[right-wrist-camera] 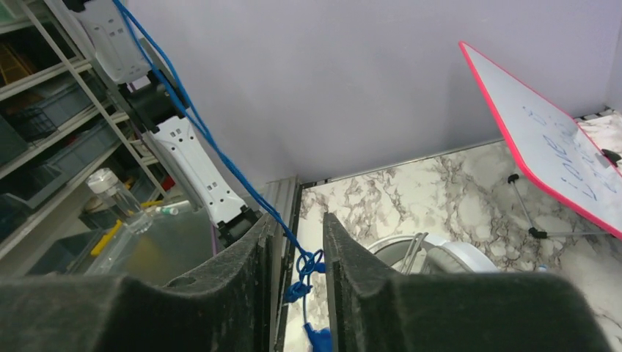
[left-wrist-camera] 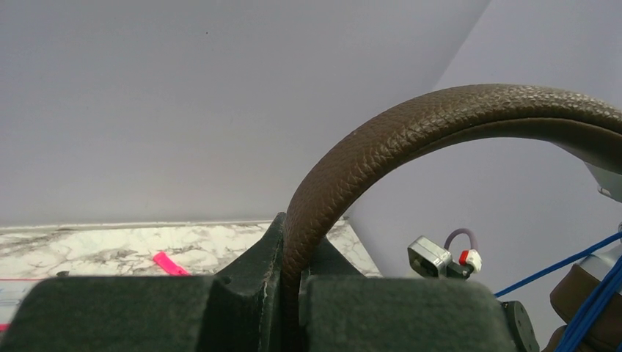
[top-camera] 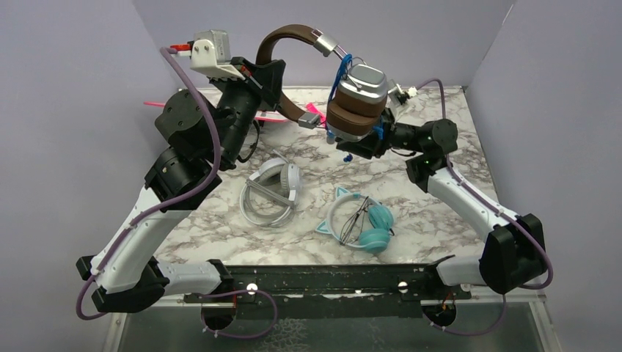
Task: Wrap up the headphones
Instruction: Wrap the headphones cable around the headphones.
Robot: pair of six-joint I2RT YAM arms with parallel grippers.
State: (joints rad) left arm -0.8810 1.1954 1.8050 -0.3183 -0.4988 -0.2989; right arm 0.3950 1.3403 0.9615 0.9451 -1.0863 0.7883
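1. Left arm's reared up high, and its hand (top-camera: 262, 73) is pressed tight on the headband of the brown headphones (top-camera: 357, 99).
2. Right arm reaches in from the right. Its hand (right-wrist-camera: 297, 235) sits just under the ear cups, fingers a little apart, with the blue cord (right-wrist-camera: 220, 158) running loose between them.
3. The brown headphones hang in the air above the tabletop (top-camera: 213, 220). The band arches left to right, cups at the right end.
4. White-grey headphones (top-camera: 271, 192) and teal cat-ear headphones (top-camera: 364, 221) lie flat below.
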